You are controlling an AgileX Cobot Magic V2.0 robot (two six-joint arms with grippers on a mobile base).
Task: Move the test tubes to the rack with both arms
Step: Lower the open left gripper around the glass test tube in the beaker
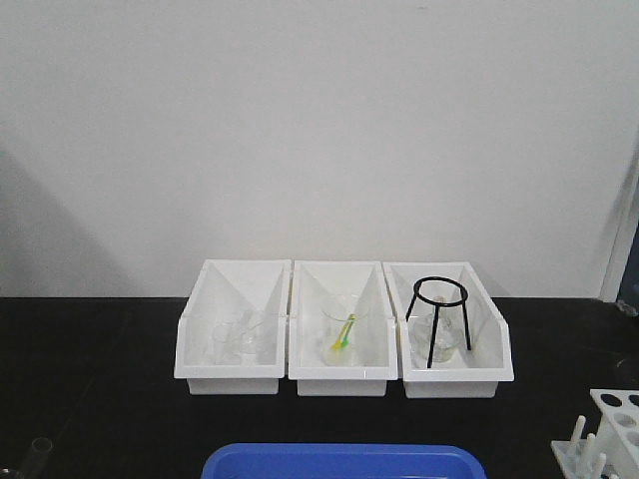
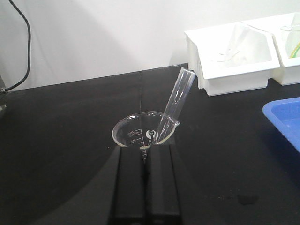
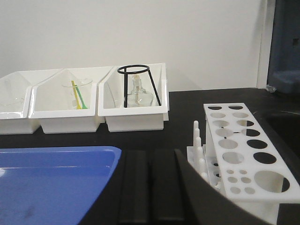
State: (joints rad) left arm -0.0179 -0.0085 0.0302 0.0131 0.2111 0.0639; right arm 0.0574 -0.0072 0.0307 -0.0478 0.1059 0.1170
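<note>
A clear test tube (image 2: 177,105) leans to the right inside a wide glass beaker (image 2: 140,133) with printed markings, its open rim up. My left gripper (image 2: 145,152) is shut with nothing in it, its tips just short of the beaker's near wall. The white rack (image 3: 239,150) with round holes and upright pegs stands to the right of my right gripper (image 3: 150,153), which is shut and empty low over the black table. The rack (image 1: 611,431) also shows at the bottom right of the front view. Neither gripper shows in the front view.
Three white bins (image 1: 344,374) stand in a row at the back; the middle one holds a beaker with a green-yellow stick, the right one a black wire tripod (image 1: 439,319). A blue tray (image 1: 344,462) lies at the front centre, left of my right gripper.
</note>
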